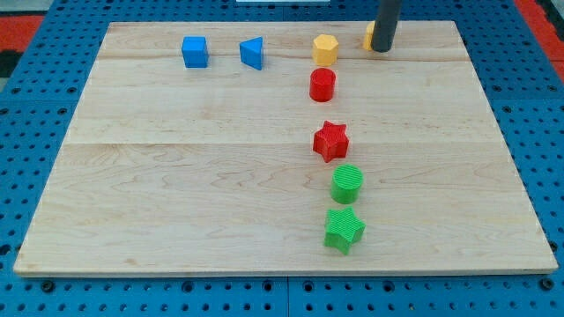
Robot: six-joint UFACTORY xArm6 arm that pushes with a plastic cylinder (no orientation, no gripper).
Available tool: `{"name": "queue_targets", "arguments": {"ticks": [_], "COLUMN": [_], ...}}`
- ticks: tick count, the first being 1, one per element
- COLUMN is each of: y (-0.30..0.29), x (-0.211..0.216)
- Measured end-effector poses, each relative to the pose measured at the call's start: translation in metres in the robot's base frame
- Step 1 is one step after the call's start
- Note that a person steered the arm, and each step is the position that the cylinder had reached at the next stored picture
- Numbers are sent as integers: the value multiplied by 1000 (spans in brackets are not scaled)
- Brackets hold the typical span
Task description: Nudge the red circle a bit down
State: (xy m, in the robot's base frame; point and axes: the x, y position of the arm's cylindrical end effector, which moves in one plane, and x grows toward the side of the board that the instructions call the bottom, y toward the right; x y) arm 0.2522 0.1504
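On a pale wooden board [176, 176] set over blue pegboard [35, 132], eight small blocks sit in view. Far to the view's left of my tip [380, 50], near the board's top edge, stands a blue cube [195, 51], with a blue triangular block [252, 53] just beside it on the right. Closer to my tip, a yellow hexagonal block [324, 48] sits at about the same height. The red circle [322, 84] lies just below that yellow block, down and to the left of my tip and clear of it. Farther down the same column come a red star [331, 140], a green circle [346, 183] and a green star [344, 229], the last two nearly touching. My tip, the end of a plain dark rod with nothing to open or close, rests near the board's top edge, partly covering another yellow block [369, 36] whose shape cannot be made out.
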Motion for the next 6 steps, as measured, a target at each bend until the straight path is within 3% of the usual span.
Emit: {"name": "queue_targets", "arguments": {"ticks": [3,5,6], "y": [1,-75,-86], "x": [7,49,52]}}
